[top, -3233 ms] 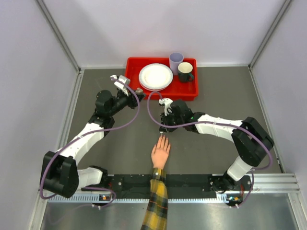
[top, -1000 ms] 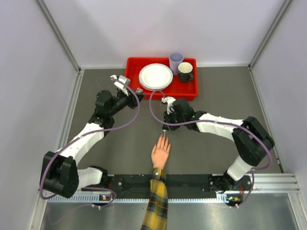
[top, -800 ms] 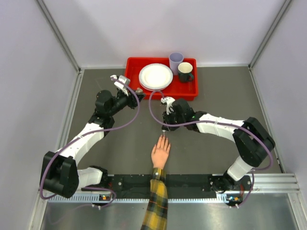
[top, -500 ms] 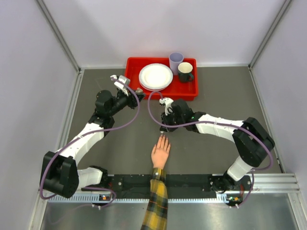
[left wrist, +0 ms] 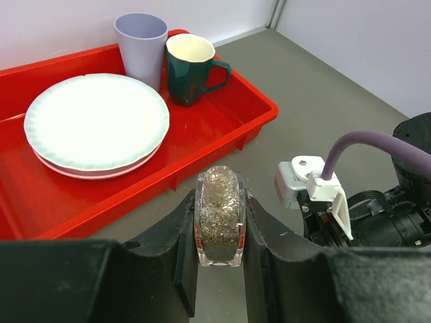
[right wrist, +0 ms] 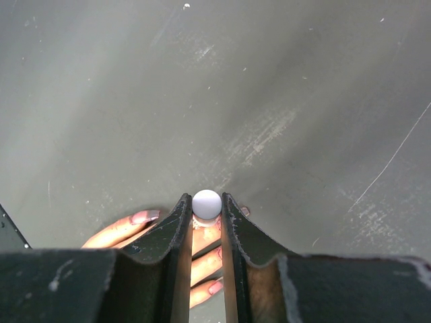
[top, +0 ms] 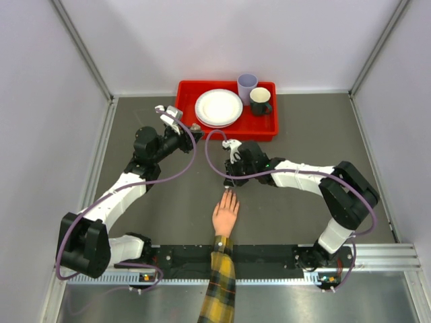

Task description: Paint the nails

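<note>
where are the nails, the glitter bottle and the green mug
nails (right wrist: 144, 217), right wrist view, on the leftmost visible nail.
glitter bottle (left wrist: 219, 219), left wrist view, middle of its clear body.
green mug (left wrist: 188, 81), left wrist view, its outer wall.

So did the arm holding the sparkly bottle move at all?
No. The left gripper stays beside the red tray's near edge, same spot as before, shut on the sparkly bottle.

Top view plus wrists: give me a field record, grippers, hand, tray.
left gripper: shut on glitter bottle, near tray front edge
right gripper: shut on pale cap, above hand; contact unclear
hand: back up, plaid sleeve
nails: pinkish, visible in right wrist view
tray: red; white plate, lilac cup, green mug
</note>
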Motion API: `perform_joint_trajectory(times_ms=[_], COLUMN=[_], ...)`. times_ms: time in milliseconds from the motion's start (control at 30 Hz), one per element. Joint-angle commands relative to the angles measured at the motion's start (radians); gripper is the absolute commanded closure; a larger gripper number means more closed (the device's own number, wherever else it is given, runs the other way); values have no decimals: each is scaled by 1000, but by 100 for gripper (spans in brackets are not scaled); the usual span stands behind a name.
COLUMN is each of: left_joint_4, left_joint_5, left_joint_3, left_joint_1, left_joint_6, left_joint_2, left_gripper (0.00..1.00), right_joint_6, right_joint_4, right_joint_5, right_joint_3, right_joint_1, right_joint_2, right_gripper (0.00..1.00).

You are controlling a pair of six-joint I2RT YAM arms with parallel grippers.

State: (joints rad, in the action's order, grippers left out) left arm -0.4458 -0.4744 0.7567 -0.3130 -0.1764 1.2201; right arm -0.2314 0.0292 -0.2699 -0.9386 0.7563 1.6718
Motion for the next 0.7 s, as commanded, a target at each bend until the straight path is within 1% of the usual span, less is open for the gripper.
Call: perform_joint_trajectory(times_ms=[0,667], left_joint_4=[-50,-50], left_joint_5=[3,0], left_joint_3=[-10,-7], left_joint_1=[5,3], left_joint_6=[9,9], left_joint_2=[-31,-27], left_gripper=[100,100], right_joint_6=[0,14], right_joint_4=[-40,-32], right_joint_5=[12,40], right_joint_3=[-48,-55], right_joint_1=[6,-34], right_joint_2=[-1,-38], right_gripper=[100,100])
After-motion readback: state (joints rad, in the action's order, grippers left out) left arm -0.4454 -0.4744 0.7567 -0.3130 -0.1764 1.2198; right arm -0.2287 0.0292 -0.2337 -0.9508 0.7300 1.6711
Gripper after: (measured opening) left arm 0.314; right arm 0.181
